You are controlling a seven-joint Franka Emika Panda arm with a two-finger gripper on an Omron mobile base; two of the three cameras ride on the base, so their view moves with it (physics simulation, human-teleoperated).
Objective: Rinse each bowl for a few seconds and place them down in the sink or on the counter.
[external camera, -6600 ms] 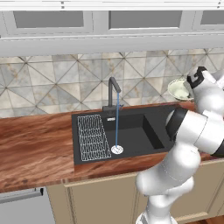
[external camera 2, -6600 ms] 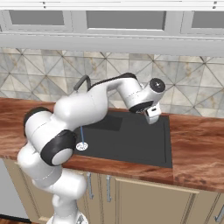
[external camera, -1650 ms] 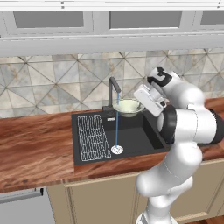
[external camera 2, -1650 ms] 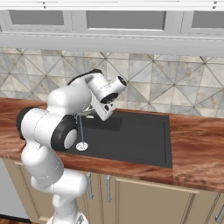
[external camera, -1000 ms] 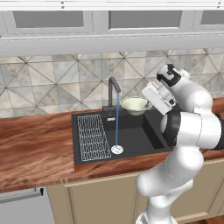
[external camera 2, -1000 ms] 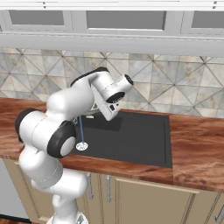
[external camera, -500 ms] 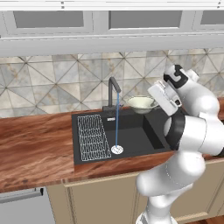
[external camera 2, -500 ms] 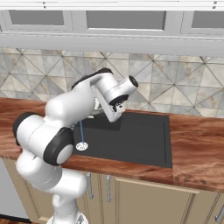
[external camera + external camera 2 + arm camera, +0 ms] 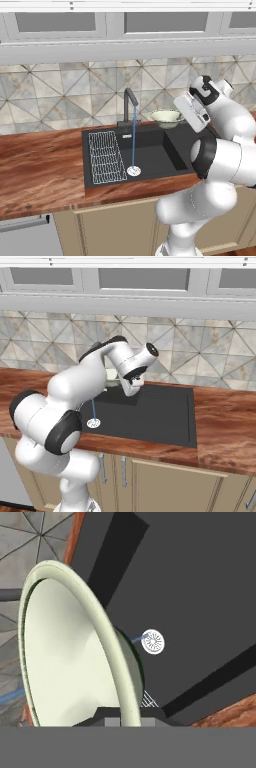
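Over the back right part of the sink (image 9: pixel 150 172), the gripper (image 9: pixel 186 111) holds the pale bowl (image 9: pixel 165 116) by its rim, jaws closed on it; in the hand view the same bowl (image 9: pixel 70 657) fills the left side, its whitish rim running down between the finger tips at the bottom. The relation that matters for the next move is sideways: the bowl hangs to the right of the faucet (image 9: pixel 128 102) in the left base view, and the thin blue stream of water (image 9: pixel 133 140) falls straight from the spout to the round silver drain (image 9: pixel 133 171) without touching the bowl. Bowl and stream stand near each other but apart, so any further rinse would call for a move toward the faucet, while setting the bowl down would call for a drop into the black basin directly below it or a carry to the counter (image 9: pixel 40 170). The bowl sits roughly level with its mouth up in the left base view, the gripper reaching it from the right. The white wire rack (image 9: pixel 105 157) lies along the basin's left side, well clear of the bowl. The counter is reddish-brown wood grain, with a patterned tile wall (image 9: pixel 220 363) behind and beige cabinets (image 9: pixel 165 481) below. I cannot make out the second, darker bowl.
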